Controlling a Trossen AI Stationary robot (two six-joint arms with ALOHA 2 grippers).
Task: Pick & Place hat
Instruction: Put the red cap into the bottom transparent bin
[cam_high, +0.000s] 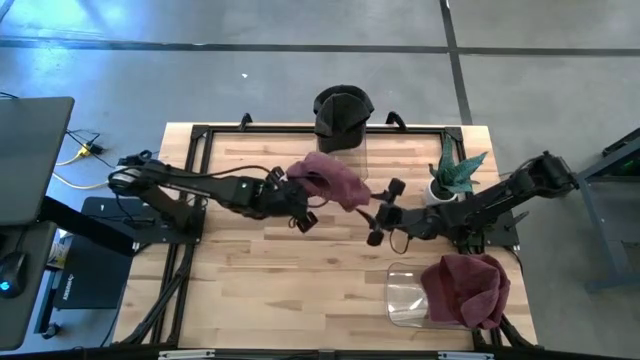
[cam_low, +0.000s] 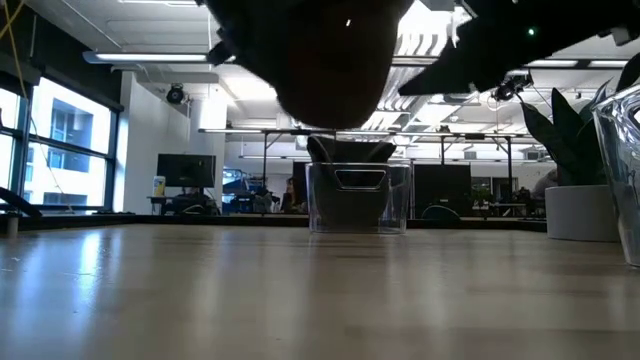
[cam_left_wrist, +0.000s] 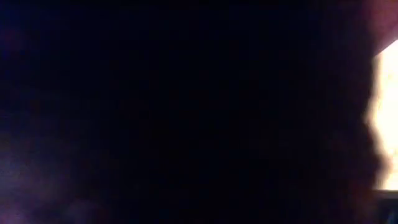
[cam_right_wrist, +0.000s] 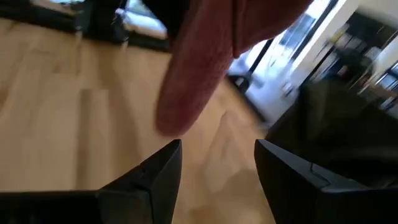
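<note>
A maroon hat (cam_high: 332, 178) hangs above the middle of the table, and my left gripper (cam_high: 298, 192) is shut on it from the left. In the low view the hat (cam_low: 330, 60) is a dark shape well clear of the tabletop. The left wrist view is blacked out by it. My right gripper (cam_high: 381, 212) stands open just right of the hat. In the right wrist view its fingers (cam_right_wrist: 217, 155) are apart with nothing between them, and the hat (cam_right_wrist: 199, 68) hangs ahead of them. My left gripper is shut on the hat's left side (cam_high: 308, 180), coming from the table's left and slanting down. The hat drapes over the fingers and hides the place of contact. It is lifted clear of the table and sags toward the right.
A clear bin with a black hat (cam_high: 343, 115) stands at the far edge, also seen in the low view (cam_low: 358, 195). A second clear bin (cam_high: 410, 298) with another maroon hat (cam_high: 465, 290) stands at the near right. A potted plant (cam_high: 455, 175) is at the right.
</note>
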